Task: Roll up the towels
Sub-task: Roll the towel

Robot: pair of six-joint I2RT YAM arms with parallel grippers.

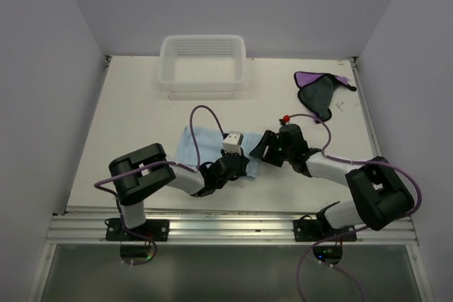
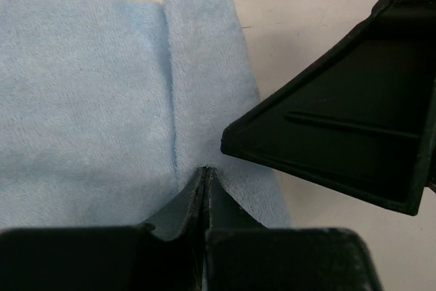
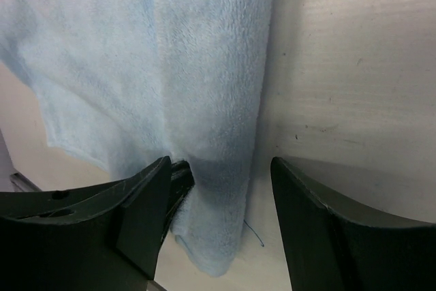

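Left jaws pinch the blue towel (image 1: 209, 148) at its folded edge. Right jaws stand open over that same edge. The purple towel (image 1: 320, 91) and white basket (image 1: 204, 64) lie far behind it.

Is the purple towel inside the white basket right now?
No, the purple towel lies on the table beside the white basket, clearly apart from it.

The pale table (image 1: 141, 118) carries three things. A white basket (image 1: 204, 87) sits at its far edge. A blue towel (image 1: 205, 145) lies near the middle, its right edge folded over (a doubled strip). A purple towel (image 1: 320, 91), dark side showing, lies crumpled near the far right corner.
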